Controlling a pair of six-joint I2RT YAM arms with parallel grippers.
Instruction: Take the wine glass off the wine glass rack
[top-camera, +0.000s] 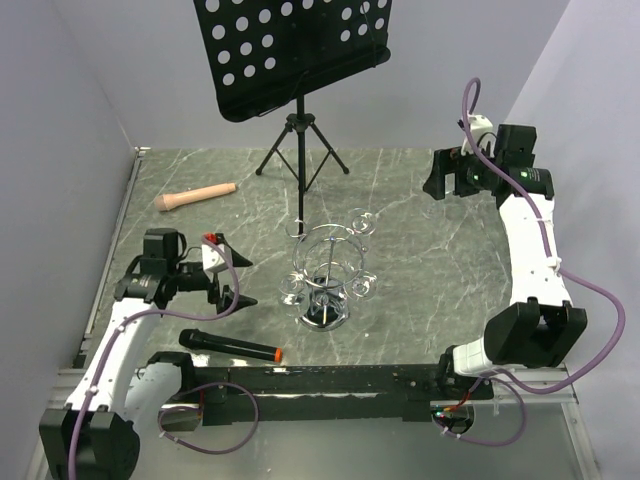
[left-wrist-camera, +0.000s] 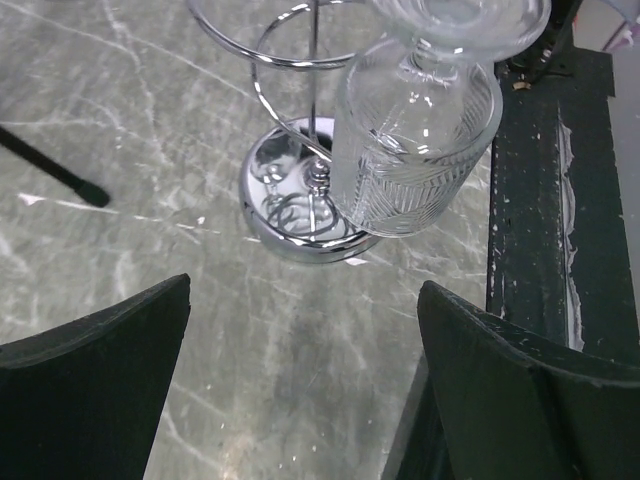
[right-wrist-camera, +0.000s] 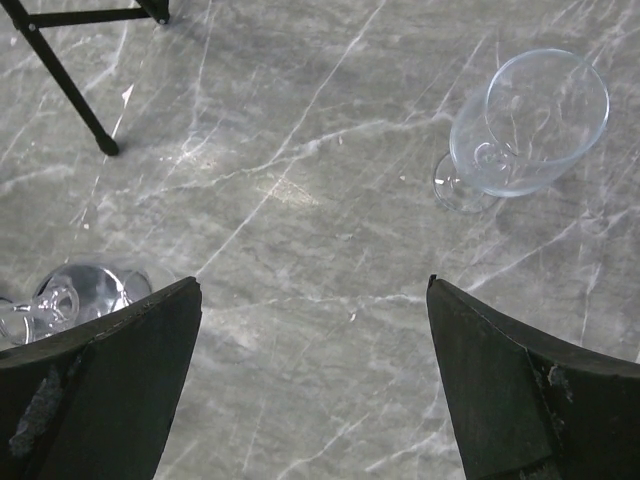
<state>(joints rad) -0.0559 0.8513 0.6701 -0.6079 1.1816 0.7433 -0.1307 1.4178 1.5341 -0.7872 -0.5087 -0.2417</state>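
Beside the wine glass rack (top-camera: 327, 278), both claws gape wide; no writing is legible.

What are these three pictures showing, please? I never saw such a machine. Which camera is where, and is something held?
Two robot arms stand at a marble table. One picture looks down from above; the other two come from cameras on each wrist, so the dark shapes below are fingers. The left gripper is open, facing the chrome wine glass rack, where a ribbed wine glass hangs upside down. The right gripper is open too. A clear glass stands on the table below the right wrist camera. Also there: a microphone, a second, beige microphone, a music stand. Nothing is held.
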